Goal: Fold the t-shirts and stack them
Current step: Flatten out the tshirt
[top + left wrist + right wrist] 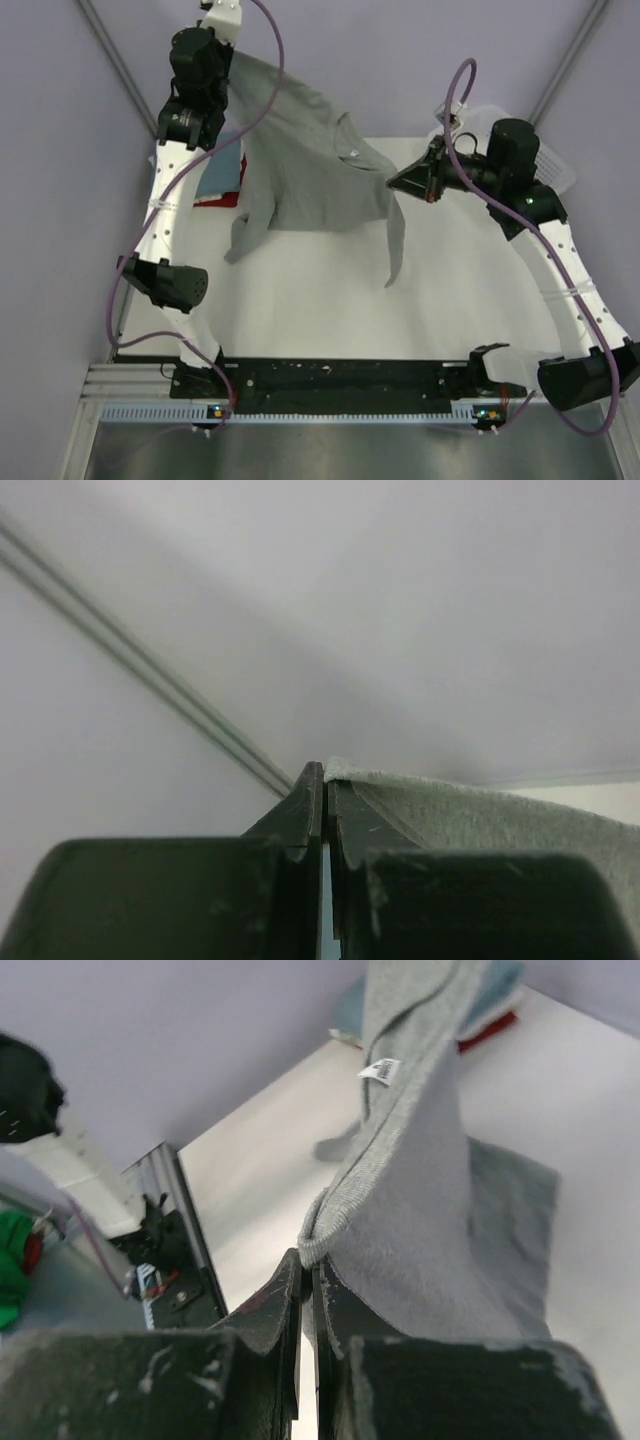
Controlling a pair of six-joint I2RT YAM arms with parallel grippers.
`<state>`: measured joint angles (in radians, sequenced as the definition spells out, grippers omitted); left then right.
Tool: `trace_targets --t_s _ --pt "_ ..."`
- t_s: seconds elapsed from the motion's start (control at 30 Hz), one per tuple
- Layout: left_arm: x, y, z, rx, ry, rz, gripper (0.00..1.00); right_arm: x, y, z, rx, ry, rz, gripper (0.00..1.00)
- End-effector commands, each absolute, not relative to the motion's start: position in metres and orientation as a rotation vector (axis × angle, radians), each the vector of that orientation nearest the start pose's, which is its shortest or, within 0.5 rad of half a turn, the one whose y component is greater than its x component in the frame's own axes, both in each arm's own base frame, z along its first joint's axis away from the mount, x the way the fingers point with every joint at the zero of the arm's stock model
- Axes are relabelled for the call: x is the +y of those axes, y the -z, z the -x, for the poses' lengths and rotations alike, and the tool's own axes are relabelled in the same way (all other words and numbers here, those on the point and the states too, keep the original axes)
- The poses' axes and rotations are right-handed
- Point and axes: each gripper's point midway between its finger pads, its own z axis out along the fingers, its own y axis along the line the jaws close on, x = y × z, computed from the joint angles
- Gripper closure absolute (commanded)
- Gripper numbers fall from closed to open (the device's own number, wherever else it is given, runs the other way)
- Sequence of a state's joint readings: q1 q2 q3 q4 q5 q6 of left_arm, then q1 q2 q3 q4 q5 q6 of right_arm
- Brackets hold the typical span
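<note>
Left gripper (322, 780), upper left of the top view, is clenched on an edge of the grey t-shirt (310, 165). The shirt is held aloft across the upper centre. A folded teal-blue shirt (222, 178) and a red shirt (214, 202) are seen beneath it. Right gripper (306, 1270), centre right, is clamped on its seamed edge.

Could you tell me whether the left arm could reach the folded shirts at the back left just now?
Probably not: the left gripper is shut on the raised grey shirt, which hangs over part of the folded shirts.
</note>
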<state>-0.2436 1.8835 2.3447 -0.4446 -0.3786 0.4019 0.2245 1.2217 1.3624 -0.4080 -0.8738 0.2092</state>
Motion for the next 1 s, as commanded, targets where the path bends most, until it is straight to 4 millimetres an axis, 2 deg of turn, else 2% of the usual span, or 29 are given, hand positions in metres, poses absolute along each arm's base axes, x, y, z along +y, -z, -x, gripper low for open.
trace_targets --t_s 0.0,0.13,0.23,0.33,0.4,0.43,0.5,0.57,0.67,0.77,0.87,0.9,0.93,0.97 --pt "0.013 -0.636 -0.409 1.228 -0.565 0.033 1.00 0.248 -0.455 -0.212 1.422 -1.137 0.969 1.00" --pt "0.049 -0.671 -0.335 1.156 -0.703 0.090 1.00 0.267 -0.506 -0.165 1.229 -1.189 1.091 1.00" --pt "0.077 -0.704 -0.269 1.052 -0.815 0.181 1.00 0.277 -0.537 -0.138 1.116 -1.226 1.143 1.00" --pt "0.102 -0.732 -0.204 0.942 -0.883 0.295 1.00 0.287 -0.554 -0.118 1.047 -1.271 1.176 1.00" --pt "0.113 -0.746 -0.168 0.873 -0.907 0.354 1.00 0.291 -0.562 -0.105 1.014 -1.306 1.197 1.00" --pt "0.116 -0.750 -0.157 0.852 -0.914 0.368 1.00 0.293 -0.565 -0.097 0.993 -1.324 1.213 1.00" --pt "0.118 -0.755 -0.149 0.832 -0.924 0.374 1.00 0.294 -0.567 -0.087 0.963 -1.353 1.244 1.00" --pt "0.114 -0.753 -0.158 0.844 -0.925 0.353 1.00 0.296 -0.561 -0.091 0.991 -1.346 1.235 1.00" --pt "0.101 -0.740 -0.202 0.902 -0.919 0.276 1.00 0.304 -0.536 -0.113 1.092 -1.301 1.185 1.00" --pt "0.078 -0.714 -0.266 0.987 -0.870 0.177 1.00 0.315 -0.495 -0.143 1.270 -1.318 1.133 1.00" --pt "0.049 -0.663 -0.350 1.128 -0.817 0.039 1.00 0.312 -0.450 -0.186 1.478 -1.329 0.990 1.00" --pt "0.040 -0.644 -0.375 1.172 -0.794 0.012 1.00 0.307 -0.431 -0.205 1.547 -1.327 0.923 1.00" --pt "0.029 -0.623 -0.402 1.219 -0.773 -0.026 1.00 0.300 -0.399 -0.222 1.648 -1.331 0.839 1.00" --pt "0.019 -0.603 -0.427 1.261 -0.751 -0.055 1.00 0.292 -0.381 -0.239 1.706 -1.323 0.755 1.00"
